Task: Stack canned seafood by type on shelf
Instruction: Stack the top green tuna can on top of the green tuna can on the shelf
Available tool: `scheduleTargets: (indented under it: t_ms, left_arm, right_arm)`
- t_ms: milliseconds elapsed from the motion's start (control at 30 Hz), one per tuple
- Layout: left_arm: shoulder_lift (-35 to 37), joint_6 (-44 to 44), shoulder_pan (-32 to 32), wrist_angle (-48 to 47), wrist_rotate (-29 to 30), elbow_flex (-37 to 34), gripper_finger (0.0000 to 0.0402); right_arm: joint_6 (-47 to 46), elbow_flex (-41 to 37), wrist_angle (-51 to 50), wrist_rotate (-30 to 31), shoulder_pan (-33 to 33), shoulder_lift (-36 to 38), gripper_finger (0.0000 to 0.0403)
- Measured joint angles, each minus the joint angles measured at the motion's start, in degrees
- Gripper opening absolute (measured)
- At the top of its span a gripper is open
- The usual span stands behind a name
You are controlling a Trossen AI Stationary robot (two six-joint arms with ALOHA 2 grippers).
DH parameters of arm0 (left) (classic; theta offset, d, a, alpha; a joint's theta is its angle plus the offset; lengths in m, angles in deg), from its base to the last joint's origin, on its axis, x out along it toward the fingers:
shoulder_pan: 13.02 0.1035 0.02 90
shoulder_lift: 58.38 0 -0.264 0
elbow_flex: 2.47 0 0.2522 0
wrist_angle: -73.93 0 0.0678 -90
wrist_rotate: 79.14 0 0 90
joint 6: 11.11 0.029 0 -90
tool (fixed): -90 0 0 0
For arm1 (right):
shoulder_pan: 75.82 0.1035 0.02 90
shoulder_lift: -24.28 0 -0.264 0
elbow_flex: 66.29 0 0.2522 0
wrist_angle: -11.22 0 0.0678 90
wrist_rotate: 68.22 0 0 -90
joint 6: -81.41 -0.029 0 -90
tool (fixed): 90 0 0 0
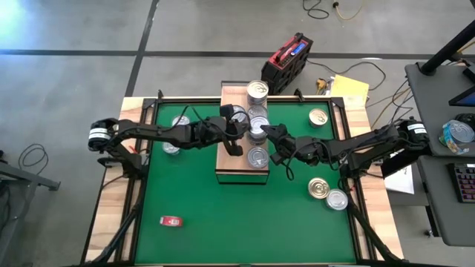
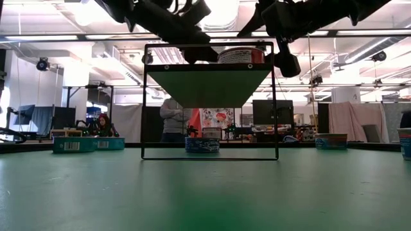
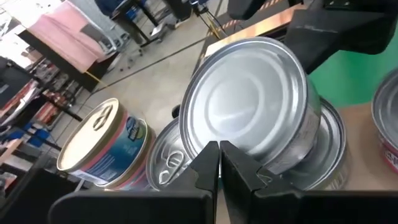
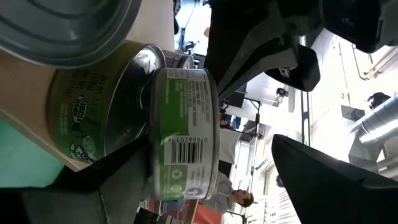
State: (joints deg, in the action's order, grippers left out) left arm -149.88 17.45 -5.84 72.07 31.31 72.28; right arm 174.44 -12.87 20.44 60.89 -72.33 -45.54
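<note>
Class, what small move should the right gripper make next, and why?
Probably close on the tilted silver round tin and level it: it leans on the green-labelled tin beneath on the light-wood shelf, with the open right gripper around it.

In the high view, the right gripper [image 1: 269, 136] and left gripper [image 1: 236, 127] covered part of the shelf [image 1: 230, 169] and the tins at its middle, so how many stood there could not be told. Level with the table, the shelf's top face was hidden; only one red-banded tin [image 2: 241, 55] showed above its frame. Labels on tins beyond the shelf were too small to read. The green-labelled tin [image 4: 183, 134] on the shelf was partly masked by a dark finger.
</note>
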Motion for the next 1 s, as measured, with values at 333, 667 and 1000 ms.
scheduleTargets:
  t_ms: [333,667,1000]
  left_arm:
    - [1.02,0.93,-0.04,-0.13,0.02,0.00,0.0000]
    - [3.41,1.33,0.11,0.11,-10.03,0.00,0.0000]
    - [3.41,1.40,0.60,-0.37,-10.78,0.00,0.0000]
  right_arm:
    - [0.16,0.00,-0.07,0.07,0.00,0.00,0.0321]
    - [0.52,0.83,-0.02,0.02,0.02,-0.02,0.0337]
    - [0.46,1.90,-0.15,-0.06,2.07,-0.02,0.0332]
